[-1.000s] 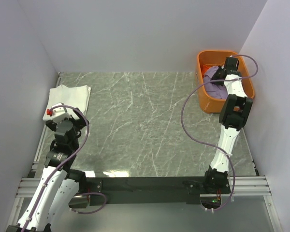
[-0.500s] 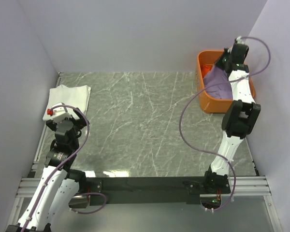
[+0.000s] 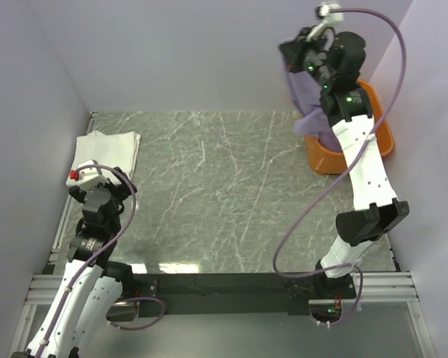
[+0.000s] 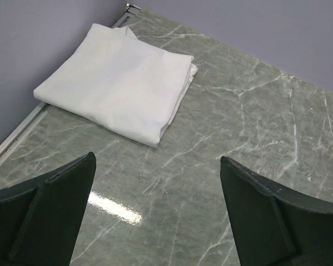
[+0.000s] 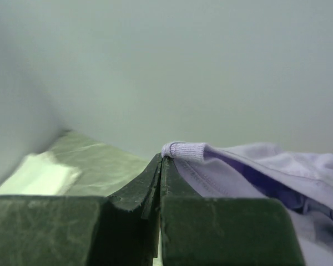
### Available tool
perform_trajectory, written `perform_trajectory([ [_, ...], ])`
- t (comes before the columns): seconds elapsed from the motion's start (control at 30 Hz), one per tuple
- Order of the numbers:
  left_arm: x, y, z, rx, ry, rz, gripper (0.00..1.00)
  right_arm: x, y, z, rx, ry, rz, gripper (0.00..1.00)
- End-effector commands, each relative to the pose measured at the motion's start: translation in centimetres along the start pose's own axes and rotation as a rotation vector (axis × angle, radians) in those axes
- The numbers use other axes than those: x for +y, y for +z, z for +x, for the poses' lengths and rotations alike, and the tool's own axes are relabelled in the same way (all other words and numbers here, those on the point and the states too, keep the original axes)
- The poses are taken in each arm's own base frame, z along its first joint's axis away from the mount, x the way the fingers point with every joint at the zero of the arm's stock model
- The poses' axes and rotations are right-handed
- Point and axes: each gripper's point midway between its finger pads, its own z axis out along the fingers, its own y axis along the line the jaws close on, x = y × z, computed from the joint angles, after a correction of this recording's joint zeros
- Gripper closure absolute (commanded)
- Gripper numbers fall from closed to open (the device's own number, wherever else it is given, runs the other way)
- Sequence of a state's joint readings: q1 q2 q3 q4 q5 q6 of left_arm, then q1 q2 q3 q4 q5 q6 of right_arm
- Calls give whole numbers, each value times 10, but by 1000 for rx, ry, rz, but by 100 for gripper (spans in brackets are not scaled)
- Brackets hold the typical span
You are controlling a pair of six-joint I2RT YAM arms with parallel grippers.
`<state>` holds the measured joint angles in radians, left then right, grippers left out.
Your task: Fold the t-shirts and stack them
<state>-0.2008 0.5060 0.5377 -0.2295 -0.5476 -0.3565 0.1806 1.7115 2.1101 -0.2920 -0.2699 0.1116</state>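
My right gripper [image 3: 293, 52] is raised high above the table's back right, shut on the ribbed collar of the lavender-purple t-shirt [image 3: 308, 101]. The shirt hangs from it down to the orange tub [image 3: 381, 138]. In the right wrist view the collar [image 5: 184, 149] is pinched at my closed fingertips [image 5: 155, 166]. The white t-shirt [image 3: 104, 153] lies folded at the table's left edge; it also shows in the left wrist view [image 4: 119, 83]. My left gripper [image 4: 158, 183] is open and empty just in front of it. The orange t-shirt is not in view.
The rigid orange plastic tub stands at the back right by the right wall. Grey walls close in the table on the left, back and right. A metal rail [image 3: 60, 224] runs along the left edge.
My right gripper rose out of the orange tub and moved left, lifting the lavender t-shirt up with it. The left arm barely moved.
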Motion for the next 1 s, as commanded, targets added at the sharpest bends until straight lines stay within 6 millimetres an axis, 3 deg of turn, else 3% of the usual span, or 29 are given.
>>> perform_trajectory([
  [0.0, -5, -4, -17, -50, -32, 29, 1, 101, -48, -94, -245, -129, -248, 100],
  [0.07, -5, -6, -19, -61, -36, 36, 1, 131, -59, -105, -285, -135, -333, 100],
  [0.13, -6, -7, -19, -63, -36, 43, 1, 160, -67, -101, -282, -109, -415, 100],
  [0.23, -8, -9, -21, -62, -44, 55, 1, 184, -66, -65, -203, -43, -513, 100],
  [0.27, -10, -9, -20, -56, -42, 65, 1, 184, -61, -33, -124, 0, -518, 100],
  [0.33, -12, -9, -19, -51, -43, 78, 1, 180, -55, 9, -24, 66, -498, 100],
  [0.37, -13, -9, -18, -46, -42, 84, 1, 180, -54, 59, 88, 104, -515, 100],
  [0.43, -16, -9, -16, -33, -43, 98, 1, 180, -60, 122, 274, 186, -526, 96],
  [0.47, -18, -9, -16, -29, -48, 104, 1, 178, -66, 174, 415, 243, -510, 94],
  [0.53, -23, -10, -13, -9, -72, 123, 1, 177, -91, 235, 626, 314, -515, 79],
  [0.57, -25, -9, -12, 1, -82, 129, 1, 175, -108, 278, 753, 352, -497, 71],
  [0.6, -28, -9, -10, 14, -95, 139, 1, 173, -122, 299, 829, 374, -484, 58],
  [0.67, -37, -7, 0, 71, -137, 163, 1, 162, -156, 342, 978, 408, -407, 50],
  [0.77, -53, -4, 20, 185, -200, 192, 1, 147, -179, 366, 1013, 412, -294, 43],
  [0.9, -74, -1, 52, 360, -204, 245, 1, 135, -187, 381, 1025, 391, -219, 39],
  [0.97, -82, 0, 71, 454, -174, 262, 1, 130, -194, 398, 1092, 391, -179, 39],
])
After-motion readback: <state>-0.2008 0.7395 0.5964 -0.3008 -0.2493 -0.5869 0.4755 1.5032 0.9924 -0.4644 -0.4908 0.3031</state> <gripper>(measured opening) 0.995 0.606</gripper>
